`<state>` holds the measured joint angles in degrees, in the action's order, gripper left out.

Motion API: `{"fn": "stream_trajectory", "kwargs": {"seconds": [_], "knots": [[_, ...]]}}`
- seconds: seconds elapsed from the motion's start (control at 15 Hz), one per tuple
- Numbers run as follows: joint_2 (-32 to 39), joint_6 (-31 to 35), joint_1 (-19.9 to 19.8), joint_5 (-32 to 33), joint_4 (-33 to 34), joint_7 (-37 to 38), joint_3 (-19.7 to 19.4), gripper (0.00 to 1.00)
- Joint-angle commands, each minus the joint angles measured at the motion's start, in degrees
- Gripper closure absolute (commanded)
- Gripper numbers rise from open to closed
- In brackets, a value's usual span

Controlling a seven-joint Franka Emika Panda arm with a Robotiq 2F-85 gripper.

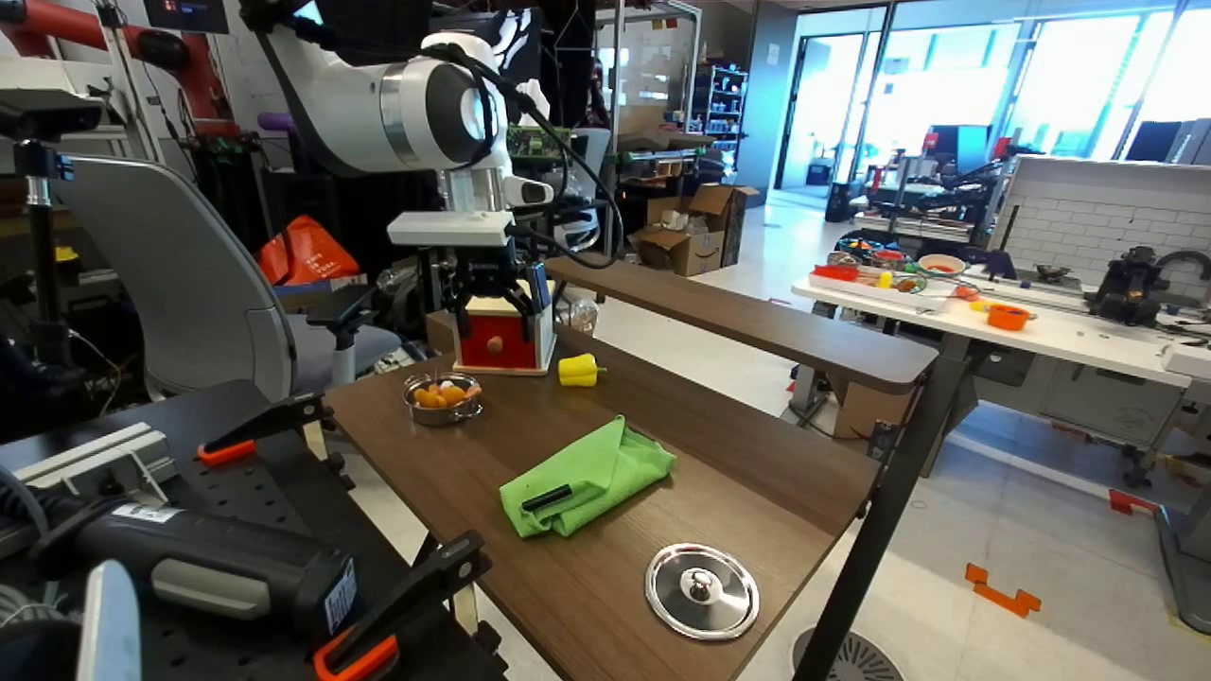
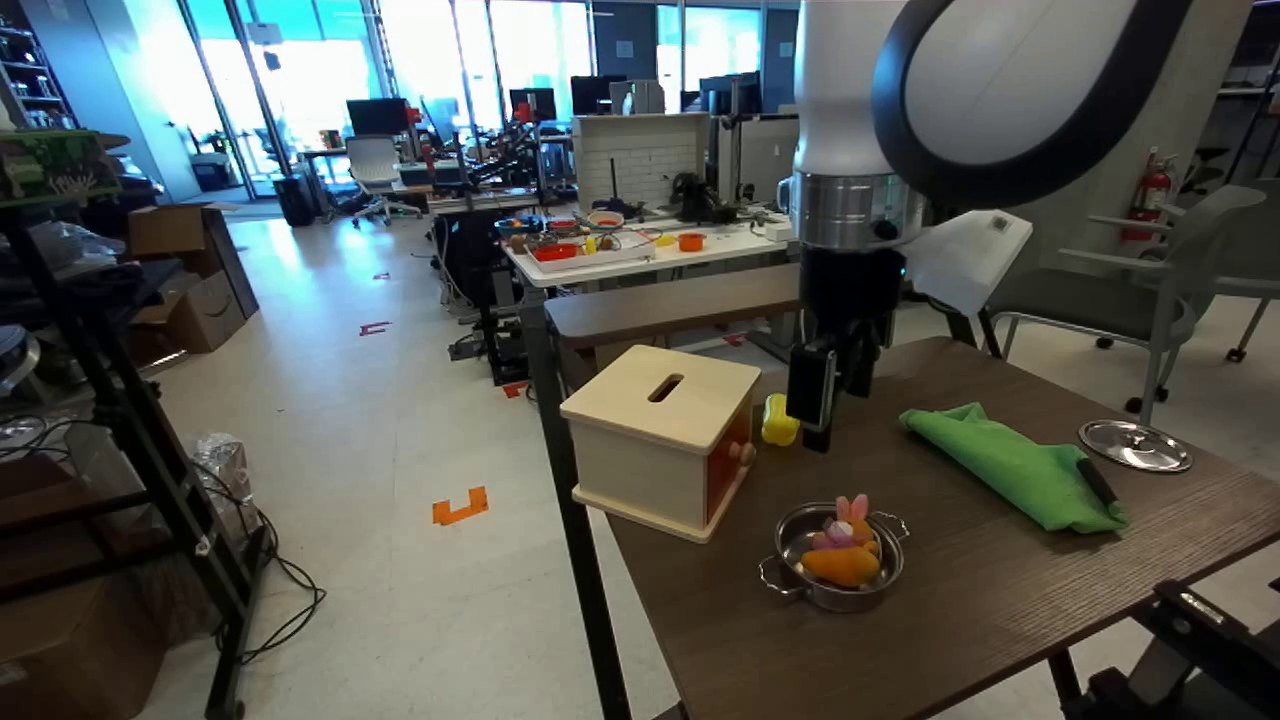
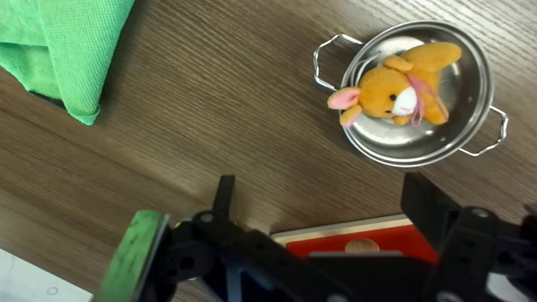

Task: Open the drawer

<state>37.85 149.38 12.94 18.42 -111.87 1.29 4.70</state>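
Note:
The drawer is a small boxy cabinet with pale wooden panels (image 2: 650, 470) and a red front (image 1: 511, 356). A round wooden knob (image 1: 495, 345) sits on that front, and it also shows in an exterior view (image 2: 742, 453). The red front looks flush with the cabinet. My gripper (image 1: 496, 323) is open and empty, in front of the red face and apart from it. An exterior view shows it (image 2: 836, 418) above the table. In the wrist view the fingertips (image 3: 319, 181) are spread wide, and the gripper body hides part of the red front and knob (image 3: 361, 245).
A metal pot (image 2: 840, 597) with an orange plush toy (image 2: 845, 565) stands near the cabinet front. A yellow pepper-like block (image 1: 579, 370) lies beside the cabinet. A green cloth (image 1: 596, 473) and a metal lid (image 1: 702, 591) lie farther along the brown table (image 1: 757, 473).

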Motion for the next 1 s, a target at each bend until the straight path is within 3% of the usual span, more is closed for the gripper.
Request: {"fn": "stream_trajectory", "kwargs": {"seconds": [0.0,0.93], "knots": [[3.7,-1.0,0.4,-1.2,4.5,-3.4,0.3,0.00],[10.5,-0.4,3.1,-1.1,11.9,-5.0,0.9,0.00]]}}
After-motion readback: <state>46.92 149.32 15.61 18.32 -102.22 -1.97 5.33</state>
